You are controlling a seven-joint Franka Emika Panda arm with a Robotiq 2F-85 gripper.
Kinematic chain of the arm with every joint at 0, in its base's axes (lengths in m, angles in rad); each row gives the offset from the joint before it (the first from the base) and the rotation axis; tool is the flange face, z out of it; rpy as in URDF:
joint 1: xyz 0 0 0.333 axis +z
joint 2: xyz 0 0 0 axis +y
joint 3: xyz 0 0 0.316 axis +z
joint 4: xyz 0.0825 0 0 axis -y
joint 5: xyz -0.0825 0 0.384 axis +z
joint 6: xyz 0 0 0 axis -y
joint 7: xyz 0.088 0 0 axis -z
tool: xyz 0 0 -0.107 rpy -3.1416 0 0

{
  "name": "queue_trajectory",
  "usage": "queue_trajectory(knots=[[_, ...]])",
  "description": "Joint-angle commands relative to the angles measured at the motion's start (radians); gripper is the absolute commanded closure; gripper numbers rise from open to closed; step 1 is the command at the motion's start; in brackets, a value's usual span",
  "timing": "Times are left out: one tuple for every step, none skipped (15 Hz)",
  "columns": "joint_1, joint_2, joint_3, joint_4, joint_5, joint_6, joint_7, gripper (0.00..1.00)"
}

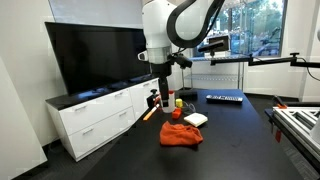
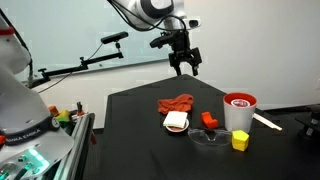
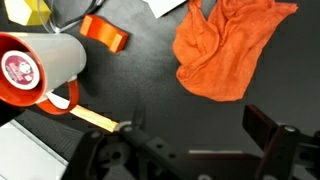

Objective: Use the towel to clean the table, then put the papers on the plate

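An orange towel (image 1: 181,135) lies crumpled on the black table (image 1: 240,135); it also shows in the other exterior view (image 2: 176,103) and the wrist view (image 3: 230,45). A white stack of papers (image 2: 177,121) lies next to the towel, also visible in an exterior view (image 1: 195,119). A small plate is under them. A clear pair of safety glasses (image 2: 208,140) lies near the front. My gripper (image 3: 200,130) is open and empty, raised above the table beyond the towel in both exterior views (image 1: 163,82) (image 2: 185,65).
A red and white cup (image 2: 239,110) (image 3: 40,68), an orange block (image 2: 209,119) (image 3: 105,33), a yellow block (image 2: 240,141) and a wooden stick (image 2: 266,121) (image 3: 95,118) sit together on the table. A keyboard (image 1: 224,98) lies at the back. A white cabinet with a TV (image 1: 95,55) stands beside the table.
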Motion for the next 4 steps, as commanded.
queue_trajectory(knots=[[0.003, 0.002, 0.001, 0.033, -0.001, -0.033, 0.01, 0.0], [0.003, 0.002, 0.001, 0.034, -0.001, -0.033, 0.01, 0.0], [0.004, 0.004, 0.001, 0.036, -0.002, -0.033, 0.011, 0.0], [0.004, 0.005, 0.001, 0.039, -0.002, -0.036, 0.01, 0.0]])
